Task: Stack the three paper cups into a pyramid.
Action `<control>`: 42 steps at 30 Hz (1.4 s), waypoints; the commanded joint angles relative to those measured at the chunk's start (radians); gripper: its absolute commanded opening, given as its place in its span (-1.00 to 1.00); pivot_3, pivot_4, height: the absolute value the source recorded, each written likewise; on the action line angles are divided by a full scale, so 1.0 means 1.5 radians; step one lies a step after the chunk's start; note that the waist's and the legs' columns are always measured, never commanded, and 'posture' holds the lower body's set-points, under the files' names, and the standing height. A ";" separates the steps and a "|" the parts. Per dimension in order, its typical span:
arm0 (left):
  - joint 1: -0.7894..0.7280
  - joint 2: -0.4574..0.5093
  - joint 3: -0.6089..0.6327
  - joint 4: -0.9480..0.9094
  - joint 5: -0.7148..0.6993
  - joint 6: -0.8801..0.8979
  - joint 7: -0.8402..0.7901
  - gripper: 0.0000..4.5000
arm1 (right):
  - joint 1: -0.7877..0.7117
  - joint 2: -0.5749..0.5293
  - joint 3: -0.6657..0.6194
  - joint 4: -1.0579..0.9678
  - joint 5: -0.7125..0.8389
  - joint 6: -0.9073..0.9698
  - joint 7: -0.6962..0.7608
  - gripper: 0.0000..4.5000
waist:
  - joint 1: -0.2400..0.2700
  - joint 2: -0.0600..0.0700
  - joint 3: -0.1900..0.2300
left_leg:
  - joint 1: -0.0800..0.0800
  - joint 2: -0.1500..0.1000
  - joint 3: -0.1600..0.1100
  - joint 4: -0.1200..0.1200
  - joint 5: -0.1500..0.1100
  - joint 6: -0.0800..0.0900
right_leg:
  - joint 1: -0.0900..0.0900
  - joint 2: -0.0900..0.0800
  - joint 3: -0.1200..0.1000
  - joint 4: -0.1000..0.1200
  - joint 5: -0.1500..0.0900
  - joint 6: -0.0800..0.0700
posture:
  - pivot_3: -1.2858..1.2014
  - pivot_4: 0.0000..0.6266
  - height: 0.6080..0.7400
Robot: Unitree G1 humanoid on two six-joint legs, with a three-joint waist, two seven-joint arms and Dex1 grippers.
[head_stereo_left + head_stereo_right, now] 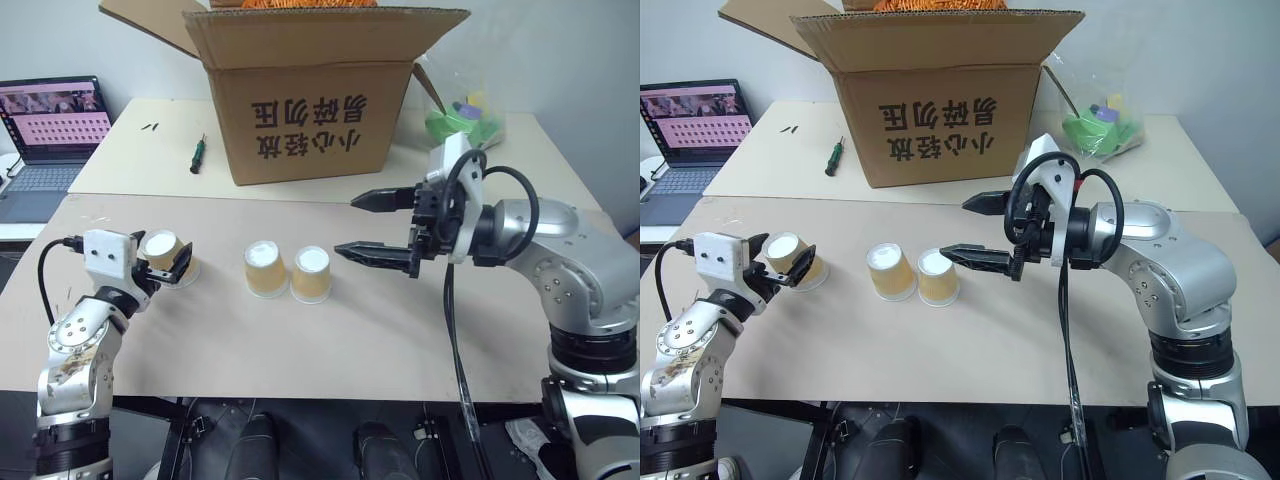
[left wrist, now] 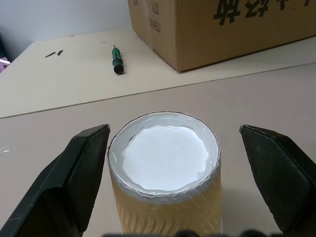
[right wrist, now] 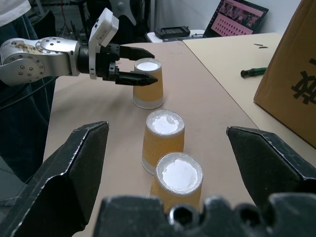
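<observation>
Now, step: third cup (image 2: 165,170) sits between my spread left gripper (image 1: 170,262) jaws, ungrasped.
Right gripper (image 1: 385,227): released, near base pair (image 1: 287,271).
Next: clench, lift, place astride them.

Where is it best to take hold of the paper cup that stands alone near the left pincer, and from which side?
Probably on its ribbed side wall, near the middle, coming level from the robot's side. The lone cup stands upside down, white base up, on the table, and already sits between the open fingers of the left pincer, untouched; closing them should hold it.
</observation>
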 commanded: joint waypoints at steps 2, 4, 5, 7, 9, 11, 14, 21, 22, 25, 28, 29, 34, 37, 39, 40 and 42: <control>-0.029 0.015 -0.004 0.020 0.011 -0.013 -0.004 1.00 | -0.005 -0.006 -0.014 -0.012 0.013 -0.010 -0.009 0.99 | 0.002 0.000 0.000 | 0.000 0.000 0.000 0.000 0.000 0.000 | 0.000 0.000 0.000 0.000 0.000 0.000 | 0.03 -0.52 0.40; -0.030 0.015 -0.005 0.026 0.013 -0.016 -0.006 1.00 | -0.005 -0.007 -0.014 -0.012 0.013 -0.010 -0.011 0.99 | 0.001 0.000 0.000 | 0.000 0.000 0.000 0.000 0.000 0.000 | 0.000 0.000 0.000 0.000 0.000 0.000 | 0.03 -0.52 0.40; -0.031 0.015 -0.005 0.027 0.012 -0.014 -0.008 1.00 | -0.006 -0.008 -0.014 -0.011 0.013 -0.009 -0.012 0.99 | 0.001 0.000 0.000 | 0.000 0.000 0.000 0.000 0.000 0.000 | 0.000 0.000 0.000 0.000 0.000 0.000 | 0.03 -0.52 0.40; -0.032 0.015 -0.007 0.030 0.012 -0.008 -0.008 1.00 | -0.007 -0.009 -0.014 -0.010 0.011 -0.009 -0.015 0.99 | 0.001 0.000 0.000 | 0.000 0.000 0.000 0.000 0.000 0.000 | 0.000 0.000 0.000 0.000 0.000 0.000 | 0.03 -0.52 0.40; -0.030 0.015 -0.011 0.035 0.017 -0.005 -0.007 1.00 | -0.007 -0.010 -0.014 -0.011 0.012 -0.009 -0.018 0.99 | 0.001 0.000 0.000 | 0.000 0.000 0.000 0.000 0.000 0.000 | 0.000 0.000 0.000 0.000 0.000 0.000 | 0.03 -0.52 0.40; -0.029 0.011 -0.011 0.038 0.014 -0.007 -0.006 0.76 | -0.004 -0.010 -0.016 -0.015 0.013 -0.009 -0.021 1.00 | 0.001 0.000 0.000 | 0.000 0.000 0.000 0.000 0.000 0.000 | 0.000 0.000 0.000 0.000 0.000 0.000 | 0.03 -0.52 0.40; -0.034 0.012 -0.017 0.036 0.014 0.004 -0.005 0.48 | -0.001 -0.010 -0.016 -0.020 0.011 -0.009 -0.027 1.00 | 0.001 0.000 0.000 | 0.000 0.000 0.000 0.000 0.000 0.000 | 0.000 0.000 0.000 0.000 0.000 0.000 | 0.03 -0.52 0.40; -0.084 0.018 -0.039 0.009 0.007 0.013 -0.019 0.48 | -0.003 -0.008 -0.015 -0.013 0.008 -0.010 -0.043 1.00 | 0.002 0.000 0.000 | 0.000 0.000 0.000 0.000 0.000 0.000 | 0.000 0.000 0.000 0.000 0.000 0.000 | 0.03 -0.52 0.40; -0.106 0.023 -0.051 -0.003 0.003 0.016 -0.031 0.48 | -0.003 -0.007 -0.012 -0.010 0.005 -0.012 -0.045 1.00 | 0.003 0.000 0.000 | 0.000 0.000 0.000 0.000 0.000 0.000 | 0.000 0.000 0.000 0.000 0.000 0.000 | 0.03 -0.52 0.40; -0.197 0.037 -0.091 -0.022 -0.018 0.033 -0.078 0.48 | -0.004 -0.005 -0.004 0.000 -0.006 -0.019 -0.051 1.00 | 0.008 0.000 0.000 | 0.000 0.000 0.000 0.001 0.000 0.000 | 0.000 0.000 0.000 0.000 0.000 0.000 | 0.03 -0.52 0.40; -0.304 0.050 -0.122 -0.016 -0.066 0.070 -0.153 0.48 | -0.005 -0.001 0.004 0.012 -0.018 -0.025 -0.057 1.00 | 0.013 -0.001 0.001 | -0.001 0.000 -0.001 0.001 0.000 0.000 | 0.000 0.000 -0.001 0.000 0.000 0.000 | 0.03 -0.52 0.40; -0.356 0.050 -0.124 -0.010 -0.111 0.108 -0.185 0.48 | -0.003 -0.002 0.007 0.017 -0.023 -0.028 -0.058 1.00 | 0.013 -0.001 0.001 | -0.001 0.000 -0.001 0.001 0.000 0.000 | 0.000 0.000 -0.001 0.000 0.000 0.000 | 0.03 -0.52 0.40; -0.522 0.056 -0.139 0.058 -0.245 0.250 -0.310 0.48 | 0.010 -0.007 0.010 0.027 -0.038 -0.039 -0.062 1.00 | 0.006 -0.001 0.001 | -0.002 0.000 -0.001 0.001 0.000 0.000 | 0.000 0.000 -0.001 0.000 0.000 0.001 | 0.03 -0.52 0.40; -0.569 0.058 -0.179 0.121 -0.237 0.259 -0.384 0.48 | 0.022 -0.009 0.004 0.021 -0.042 -0.040 -0.071 1.00 | -0.001 -0.001 0.001 | -0.001 0.000 -0.001 0.000 0.000 0.000 | 0.000 0.000 -0.001 0.000 0.000 0.001 | 0.03 -0.52 0.40; -0.578 0.058 -0.204 0.155 -0.206 0.234 -0.407 0.48 | 0.028 -0.010 0.001 0.016 -0.044 -0.039 -0.076 1.00 | -0.004 -0.001 0.001 | -0.001 0.000 -0.001 0.001 0.000 0.000 | 0.000 0.001 -0.001 0.001 0.000 0.001 | 0.03 -0.52 0.40; -0.574 0.064 -0.225 0.174 -0.178 0.207 -0.425 0.48 | 0.034 -0.012 -0.002 0.011 -0.044 -0.038 -0.080 1.00 | -0.005 -0.001 0.001 | -0.001 0.000 -0.001 0.001 0.000 0.000 | 0.000 0.001 -0.001 0.001 0.000 0.001 | 0.03 -0.52 0.40; -0.559 0.077 -0.264 0.204 -0.129 0.159 -0.464 0.48 | 0.050 -0.017 -0.011 -0.001 -0.044 -0.036 -0.089 1.00 | -0.004 -0.001 0.001 | -0.001 0.000 -0.001 0.001 0.000 0.000 | 0.000 0.001 -0.001 0.001 0.000 0.001 | 0.03 -0.52 0.40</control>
